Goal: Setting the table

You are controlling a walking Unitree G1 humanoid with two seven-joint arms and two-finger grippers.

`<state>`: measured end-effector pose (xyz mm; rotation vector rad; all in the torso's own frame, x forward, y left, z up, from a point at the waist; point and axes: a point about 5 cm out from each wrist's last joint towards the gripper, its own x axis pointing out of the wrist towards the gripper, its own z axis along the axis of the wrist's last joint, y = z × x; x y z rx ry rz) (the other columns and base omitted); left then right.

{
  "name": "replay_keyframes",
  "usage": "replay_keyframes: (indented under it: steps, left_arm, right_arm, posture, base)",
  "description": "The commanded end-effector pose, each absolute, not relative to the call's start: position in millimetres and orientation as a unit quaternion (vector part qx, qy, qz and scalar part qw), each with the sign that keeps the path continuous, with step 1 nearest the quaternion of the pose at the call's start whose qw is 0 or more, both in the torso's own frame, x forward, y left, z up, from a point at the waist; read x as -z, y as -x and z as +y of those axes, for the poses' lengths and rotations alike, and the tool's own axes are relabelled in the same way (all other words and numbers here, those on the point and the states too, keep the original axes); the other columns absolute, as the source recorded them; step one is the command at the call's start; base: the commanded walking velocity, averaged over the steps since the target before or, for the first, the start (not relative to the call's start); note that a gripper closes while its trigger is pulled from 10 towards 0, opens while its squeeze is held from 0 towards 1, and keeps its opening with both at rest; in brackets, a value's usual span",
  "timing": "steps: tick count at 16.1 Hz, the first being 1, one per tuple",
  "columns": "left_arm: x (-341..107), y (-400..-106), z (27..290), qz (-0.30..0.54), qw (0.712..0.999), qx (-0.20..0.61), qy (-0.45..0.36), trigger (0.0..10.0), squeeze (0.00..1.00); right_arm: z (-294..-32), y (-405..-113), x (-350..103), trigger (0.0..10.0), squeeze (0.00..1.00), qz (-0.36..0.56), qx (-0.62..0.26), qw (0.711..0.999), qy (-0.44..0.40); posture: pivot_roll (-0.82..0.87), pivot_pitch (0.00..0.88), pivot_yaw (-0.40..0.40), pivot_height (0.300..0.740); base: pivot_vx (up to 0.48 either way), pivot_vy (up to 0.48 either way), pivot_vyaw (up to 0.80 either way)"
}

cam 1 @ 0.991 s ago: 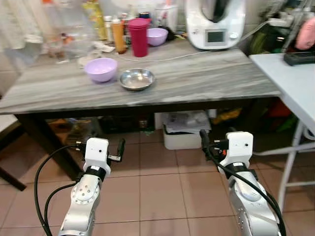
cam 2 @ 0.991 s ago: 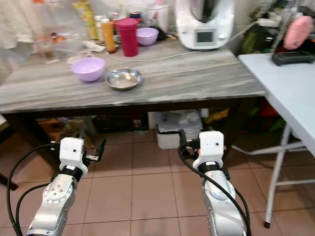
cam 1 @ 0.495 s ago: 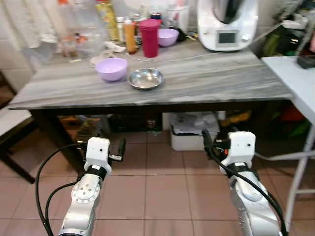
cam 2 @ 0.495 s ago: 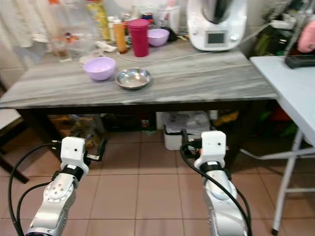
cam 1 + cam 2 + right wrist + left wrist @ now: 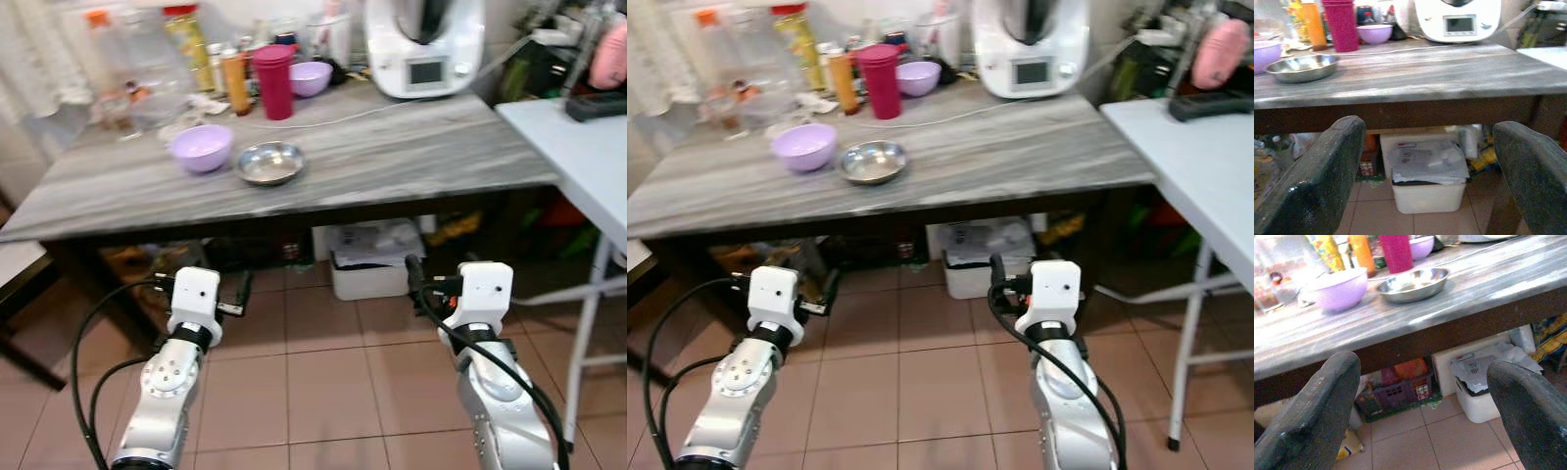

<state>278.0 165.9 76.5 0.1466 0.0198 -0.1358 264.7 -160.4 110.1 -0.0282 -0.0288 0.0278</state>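
A grey marble table (image 5: 411,147) stands ahead of me. On its left half a purple bowl (image 5: 201,147) sits beside a shallow steel bowl (image 5: 269,163). Behind them are a magenta cup (image 5: 274,80) and a second purple bowl (image 5: 311,77). Both grippers are held low in front of the table, just above the level of its top. My left gripper (image 5: 1420,382) is open and holds nothing. My right gripper (image 5: 1425,161) is open too, its fingers (image 5: 1317,181) wide apart with nothing between them.
A white kitchen machine (image 5: 423,44) with a cable stands at the table's back right; bottles and jars crowd the back left. A white folding table (image 5: 578,137) stands to the right. Under the marble table are a white bin (image 5: 377,259) and crates.
The whole view has shifted a little as the camera moved before the table. Both arms keep the same pose, and both grippers stay open.
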Motion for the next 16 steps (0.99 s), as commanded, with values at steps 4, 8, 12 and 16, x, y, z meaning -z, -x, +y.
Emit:
replay_keyframes:
  steps: [4, 8, 12, 16]
  left_arm:
    - [-74.8, -278.0, 165.1, 0.018, 0.994, 0.077, -0.069, 10.0, 0.0]
    - [-74.8, -278.5, 165.6, 0.019, 0.994, 0.08, -0.07, 10.0, 0.0]
    - [-75.4, -279.4, 165.3, 0.019, 0.994, 0.082, -0.071, 10.0, 0.0]
    - [-83.3, -279.8, 164.8, 0.012, 0.994, 0.082, -0.066, 10.0, 0.0]
  right_arm:
    - [-164.8, -263.9, -116.8, 10.0, 0.0, -0.026, 0.001, 1.0, 0.008]
    - [-163.8, -264.7, -119.5, 10.0, 0.0, -0.031, 0.002, 0.999, 0.01]
    - [-163.2, -265.4, -120.7, 10.0, 0.0, -0.033, 0.003, 0.999, 0.013]
    - [-159.7, -265.3, -128.5, 10.0, 0.0, -0.04, -0.006, 0.999, 0.005]
  posture:
    - [-0.22, 0.024, 0.106, 0.74]
    - [-0.22, 0.026, 0.11, 0.74]
    - [-0.22, 0.027, 0.115, 0.74]
    - [-0.22, 0.028, 0.114, 0.74]
  base:
    - [0.0, -0.48, 0.0]
    - [0.0, -0.48, 0.0]
    - [0.0, -0.48, 0.0]
    - [0.0, -0.48, 0.0]
